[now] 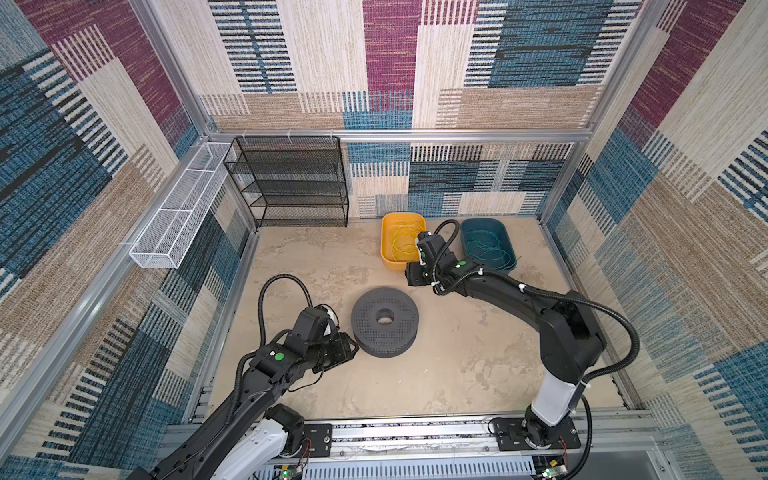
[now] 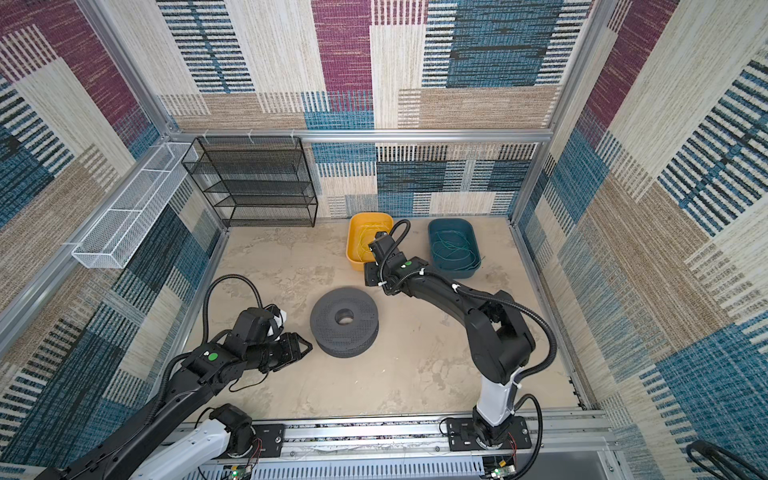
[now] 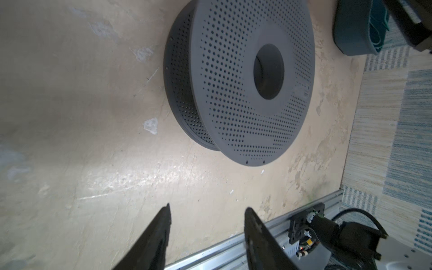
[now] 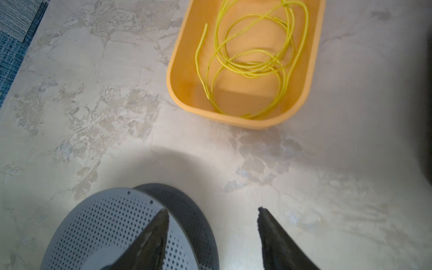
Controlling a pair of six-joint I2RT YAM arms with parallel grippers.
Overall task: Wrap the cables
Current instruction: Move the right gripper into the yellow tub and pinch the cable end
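The right gripper (image 4: 213, 209) has its two fingers spread apart with nothing between them, only bare table (image 4: 327, 163) below. It hangs just in front of the yellow bin (image 4: 268, 124), on the side nearest the robot, looking down toward it. I think it is there because it is about to reach in for a cable. The yellow cables (image 4: 251, 73) lie inside that bin in loose round loops (thin as string, and a bit tangled where they cross), with one loose end near the bin's wall. Nothing is touching them.

The left gripper (image 3: 207, 208) has its fingers apart too, and it holds nothing. It sits low over the table just beside the grey spool (image 3: 233, 93), fingers pointing toward the spool's edge. My guess is that it is there to stop the spool from sliding, or to turn it once a cable arrives.

The spool lies flat in the middle of the table, between the two arms. It is full of little holes and has one big hole in the middle. Nothing is wound on it, so the wrapping has not started. Next to the yellow bin is a teal bin (image 2: 457, 273) with a greenish cord in it. Thin cord may slip out of a pinch, so grabbing where the loops bunch up looks safest.
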